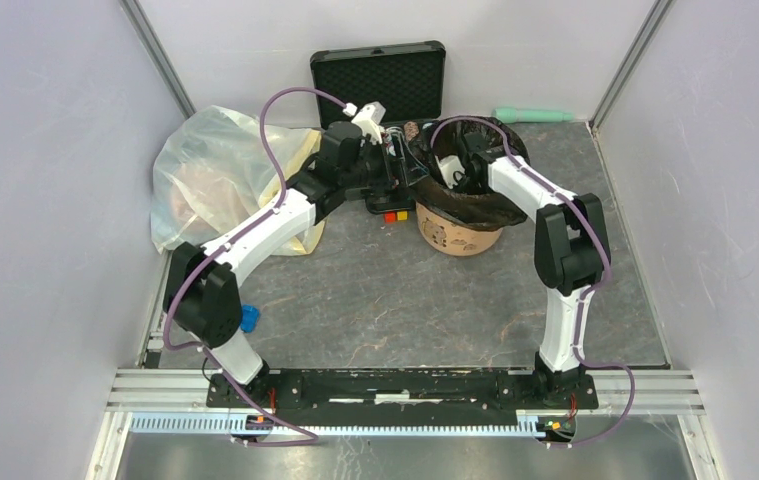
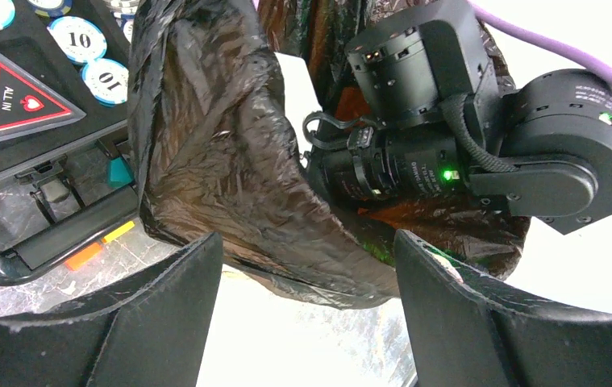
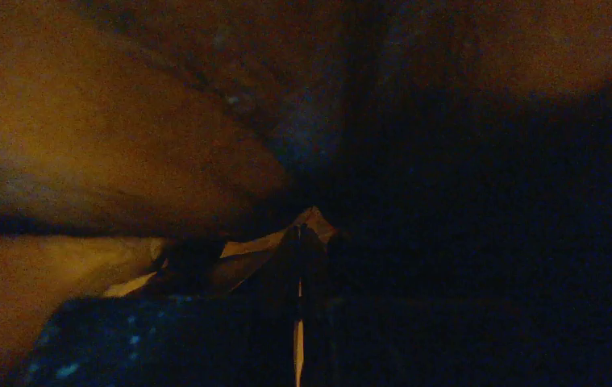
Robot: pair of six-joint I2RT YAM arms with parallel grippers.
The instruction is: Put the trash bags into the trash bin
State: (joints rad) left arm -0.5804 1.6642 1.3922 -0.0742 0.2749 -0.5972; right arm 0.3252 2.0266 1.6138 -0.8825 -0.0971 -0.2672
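Note:
The peach-orange trash bin (image 1: 458, 234) stands right of centre on the table. The black trash bag (image 1: 479, 206) lines its mouth and drapes over the rim. My right gripper reaches down inside it, so its fingers are hidden from above. In the dark right wrist view the right gripper (image 3: 306, 234) is shut, with only a thin slit between the fingers; I cannot tell whether film is pinched. My left gripper (image 1: 401, 166) hovers at the bin's left rim. In the left wrist view it (image 2: 309, 242) is open, with the wrinkled trash bag (image 2: 230, 161) just ahead of its fingertips (image 2: 193, 274) and untouched.
A big translucent yellowish bag (image 1: 210, 170) lies at the back left under my left arm. An open black case (image 1: 380, 80) with poker chips (image 2: 77, 40) stands to the left of the bin, toward the back. A green object (image 1: 535, 115) lies at the back wall. A blue item (image 1: 248, 318) sits near the left base.

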